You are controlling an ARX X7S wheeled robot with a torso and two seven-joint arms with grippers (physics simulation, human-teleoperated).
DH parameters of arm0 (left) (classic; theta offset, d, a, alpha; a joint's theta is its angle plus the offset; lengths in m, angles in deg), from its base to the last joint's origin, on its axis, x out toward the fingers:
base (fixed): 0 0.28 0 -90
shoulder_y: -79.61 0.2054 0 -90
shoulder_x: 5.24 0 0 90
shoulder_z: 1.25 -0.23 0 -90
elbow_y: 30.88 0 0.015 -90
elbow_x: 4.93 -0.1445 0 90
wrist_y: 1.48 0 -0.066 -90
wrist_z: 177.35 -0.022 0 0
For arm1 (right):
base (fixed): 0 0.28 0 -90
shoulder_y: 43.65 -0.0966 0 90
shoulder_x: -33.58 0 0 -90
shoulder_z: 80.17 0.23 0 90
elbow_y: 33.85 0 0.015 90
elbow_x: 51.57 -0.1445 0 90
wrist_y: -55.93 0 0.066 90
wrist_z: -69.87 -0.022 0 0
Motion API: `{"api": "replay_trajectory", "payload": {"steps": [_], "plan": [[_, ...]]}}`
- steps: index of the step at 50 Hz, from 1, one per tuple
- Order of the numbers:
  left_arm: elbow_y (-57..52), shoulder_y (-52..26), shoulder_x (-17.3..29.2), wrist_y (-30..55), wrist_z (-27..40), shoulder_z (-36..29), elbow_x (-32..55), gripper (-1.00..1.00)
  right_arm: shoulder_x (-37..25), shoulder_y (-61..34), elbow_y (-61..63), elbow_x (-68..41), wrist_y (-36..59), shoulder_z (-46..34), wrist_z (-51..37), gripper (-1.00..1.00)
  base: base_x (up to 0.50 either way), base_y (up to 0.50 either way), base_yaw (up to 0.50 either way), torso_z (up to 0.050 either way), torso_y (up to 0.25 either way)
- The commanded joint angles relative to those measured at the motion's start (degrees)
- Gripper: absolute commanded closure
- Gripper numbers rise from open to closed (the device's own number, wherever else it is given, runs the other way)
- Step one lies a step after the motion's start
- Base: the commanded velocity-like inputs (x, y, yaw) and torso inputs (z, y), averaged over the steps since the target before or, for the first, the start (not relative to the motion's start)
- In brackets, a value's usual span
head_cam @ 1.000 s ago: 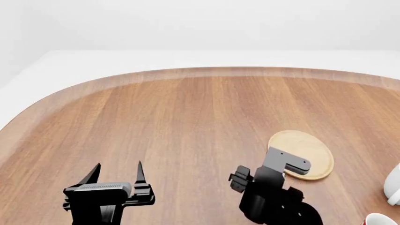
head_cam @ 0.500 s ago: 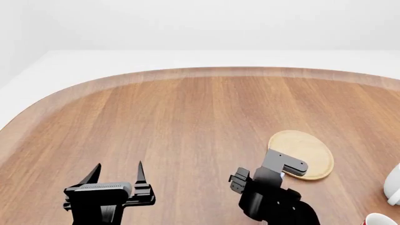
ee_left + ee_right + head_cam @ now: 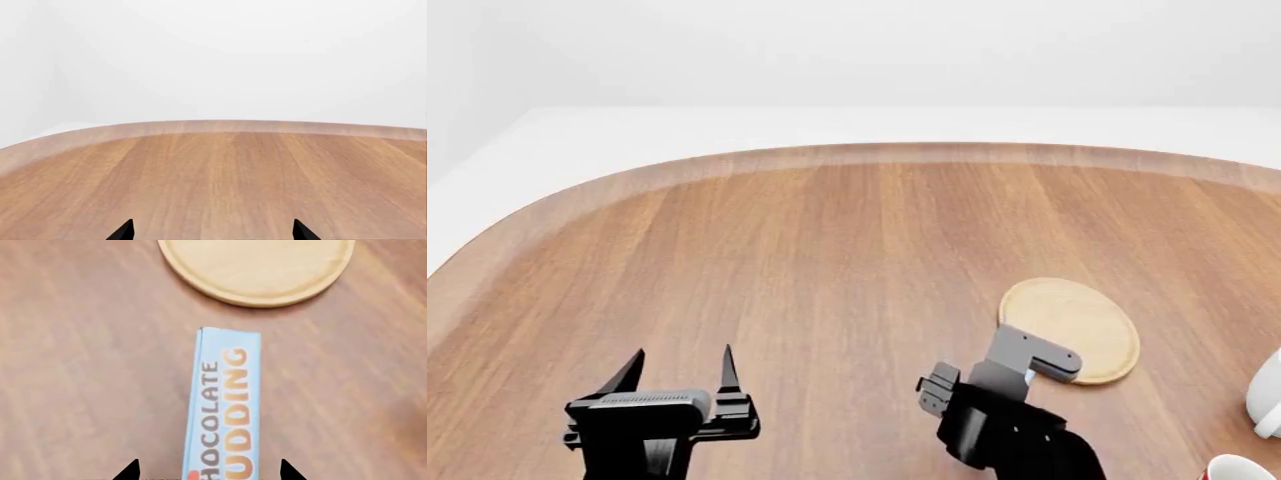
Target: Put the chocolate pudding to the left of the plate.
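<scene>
Pointing lengthwise at plate [image 3: 257,267]: chocolate pudding [image 3: 223,405]

Bare simulated room, no real setting: I see only a rounded wood-grain tabletop [image 3: 827,260] on a white floor [image 3: 507,160] with blank white walls [image 3: 854,50].

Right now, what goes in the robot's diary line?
right gripper: open, astride chocolate pudding | plate: beyond it | left gripper: open

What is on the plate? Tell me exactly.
Nothing that shows: the plate's visible face is bare. The pudding is on the table beside it, not touching. In the head view the right gripper hides a bit of rim.
</scene>
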Motion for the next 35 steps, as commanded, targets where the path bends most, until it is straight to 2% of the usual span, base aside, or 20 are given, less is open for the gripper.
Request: {"api": "replay_trajectory", "payload": {"steps": [1, 35], "plan": [[0.2, -0.1, 0.2, -0.1, 0.1, -0.3, 0.0, -1.0, -0.1, -0.1, -2.7, -0.4, -1.5, -0.2, 0.7, -1.0, 0.0, 0.0, 0.0, 0.0, 0.0], [0.3, -0.3, 0.7, -0.3, 0.7, -0.9, 0.4, -1.0, -0.3, -1.7, -10.3, -2.5, -3.8, -0.4, 2.9, -1.0, 0.0, 0.0, 0.0, 0.0, 0.0]]}}
